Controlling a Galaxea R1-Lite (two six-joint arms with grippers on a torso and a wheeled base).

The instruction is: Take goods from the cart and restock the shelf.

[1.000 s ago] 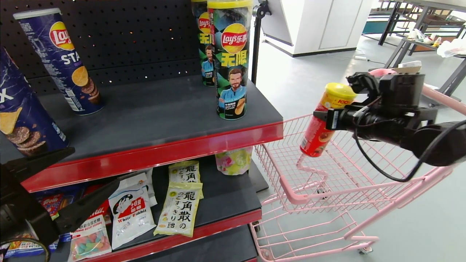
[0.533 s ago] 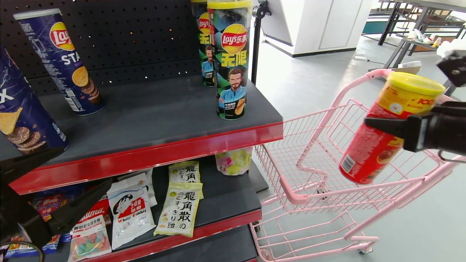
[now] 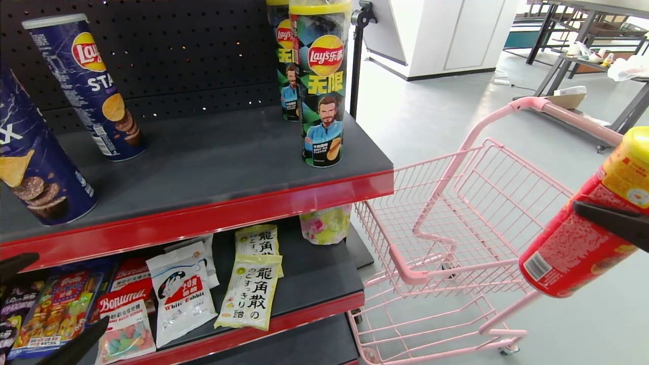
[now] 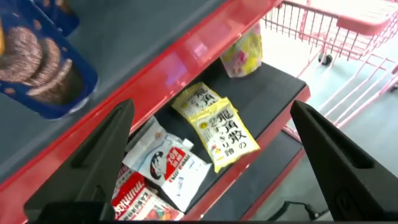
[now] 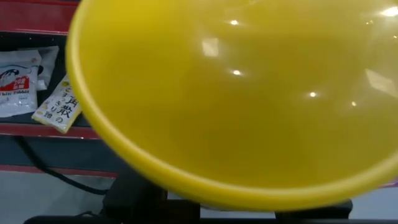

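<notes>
At right edge of head frame: red chip can (image 3: pixel 578 243) with yellow lid (image 3: pixel 636 144), tilted with the lid toward upper right, hanging in the air beside the pink cart (image 3: pixel 456 203), outside its wire basket. Right pincer (image 3: pixel 611 223) is pinching the can about mid-body; one dark finger crosses the label, the opposing finger is behind the can. Left pincer (image 4: pixel 211 180) is spread wide and holds nothing, low at lower left of head frame, before the lower shelf (image 3: pixel 314 284) and its candy bags (image 3: pixel 251 291). Step in hand, by my reading: carry phase, with the can out of the cart and not yet at the shelf. Next move calls for swinging it leftward to the upper shelf (image 3: pixel 213 157), bringing it upright, base down, and setting it on the bare grey board between the blue chip cans (image 3: pixel 86 86) at left and the green chip cans (image 3: pixel 322 86) at centre, without knocking the front green one near the board's corner. Hard to make out: the can's lid end and the pincer are cut by the frame edge, so grip depth and squareness cannot be judged. Right wrist view looks straight onto the yellow lid, which masks the hold. Cart's near right corner is behind the can, so its contents cannot be told.
</notes>
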